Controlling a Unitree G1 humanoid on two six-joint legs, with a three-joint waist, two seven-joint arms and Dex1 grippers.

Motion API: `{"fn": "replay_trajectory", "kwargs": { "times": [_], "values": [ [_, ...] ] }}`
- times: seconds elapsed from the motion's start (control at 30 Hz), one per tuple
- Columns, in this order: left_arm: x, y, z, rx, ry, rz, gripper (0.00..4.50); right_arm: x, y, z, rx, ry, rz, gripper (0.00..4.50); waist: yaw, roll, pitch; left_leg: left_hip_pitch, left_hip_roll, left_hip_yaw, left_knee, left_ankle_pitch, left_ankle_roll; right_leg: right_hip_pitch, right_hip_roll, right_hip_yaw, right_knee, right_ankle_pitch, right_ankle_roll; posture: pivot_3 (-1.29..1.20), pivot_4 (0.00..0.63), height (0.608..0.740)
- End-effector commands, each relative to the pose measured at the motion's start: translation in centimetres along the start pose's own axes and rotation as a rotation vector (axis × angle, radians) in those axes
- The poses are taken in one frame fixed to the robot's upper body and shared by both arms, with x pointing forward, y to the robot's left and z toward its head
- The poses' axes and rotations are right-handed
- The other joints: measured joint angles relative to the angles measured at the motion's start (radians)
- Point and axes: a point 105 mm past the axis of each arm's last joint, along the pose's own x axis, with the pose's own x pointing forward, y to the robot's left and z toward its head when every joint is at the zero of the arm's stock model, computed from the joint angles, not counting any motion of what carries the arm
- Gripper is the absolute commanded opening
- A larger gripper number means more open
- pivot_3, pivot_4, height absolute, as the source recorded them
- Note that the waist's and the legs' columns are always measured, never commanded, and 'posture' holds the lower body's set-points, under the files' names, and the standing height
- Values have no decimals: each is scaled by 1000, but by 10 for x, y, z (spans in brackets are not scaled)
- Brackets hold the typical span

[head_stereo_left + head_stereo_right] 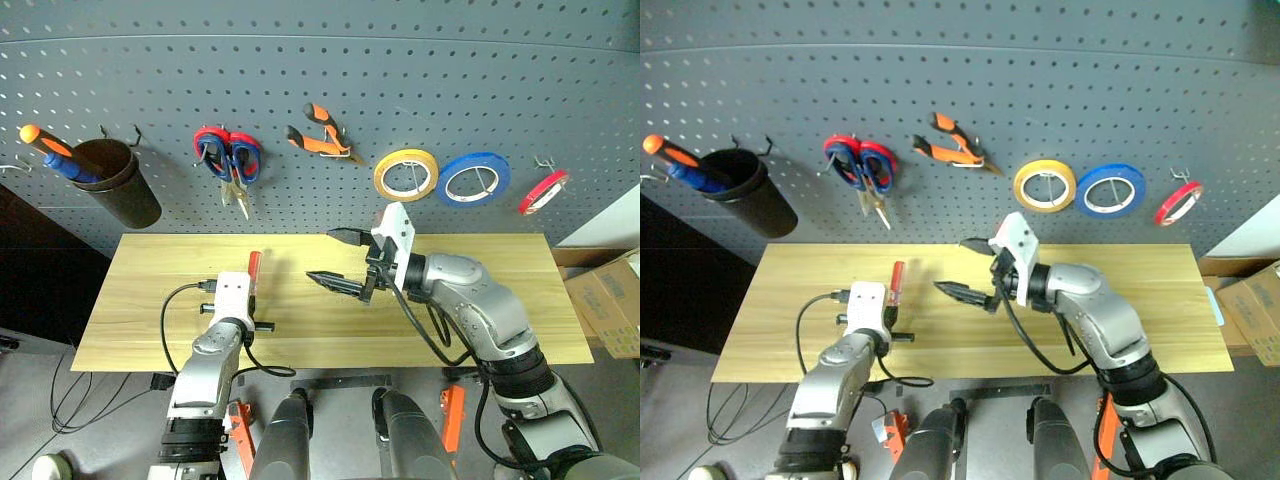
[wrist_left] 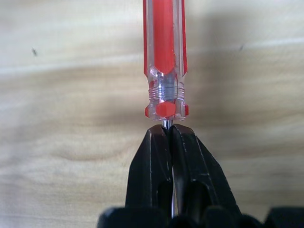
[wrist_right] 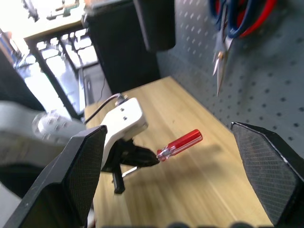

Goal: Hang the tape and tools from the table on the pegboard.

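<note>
Screwdriver (image 2: 164,57) pinched by left jaws above table (image 1: 500,300); right jaws wide, empty

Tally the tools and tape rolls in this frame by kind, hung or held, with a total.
Tape rolls: 3 (yellow, blue, red)
Scissors: 2 (blue-handled, red-handled)
Pliers: 1
Screwdrivers: 2 (one in the cup, one in the left gripper)
Total: 8

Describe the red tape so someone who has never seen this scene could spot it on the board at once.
On the grey pegboard above the wooden table, three tape rolls hang in a row towards the right. The red tape is the farthest right, beyond the yellow roll and blue roll. It is the smallest and thinnest ring, hanging tilted.
</note>
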Motion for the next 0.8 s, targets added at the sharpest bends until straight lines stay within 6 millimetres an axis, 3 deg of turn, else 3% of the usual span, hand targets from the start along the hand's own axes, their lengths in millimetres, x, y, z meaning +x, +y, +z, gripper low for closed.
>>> {"fn": "replay_trajectory", "kwargs": {
  "times": [0.03,0.2,0.8],
  "values": [
    [-9,2,15,-5,-81,36,26,-3,1,16,-20,-57,-14,4500,2,-1,-2,0,0,0,0,0,0,0,0,0,0,0,0,62,217,740],
    [-8,4,1,-2,-3,28,26,-4,0,15,-23,-52,-23,4500,5,-2,-4,0,-6,0,0,1,-2,0,0,0,0,0,0,57,200,740],
    [-12,15,5,5,-23,65,26,-7,4,15,-11,-41,4,4500,5,-3,-9,0,-6,-1,0,2,-3,0,1,-1,2,3,-5,68,219,740]
  ]
}}
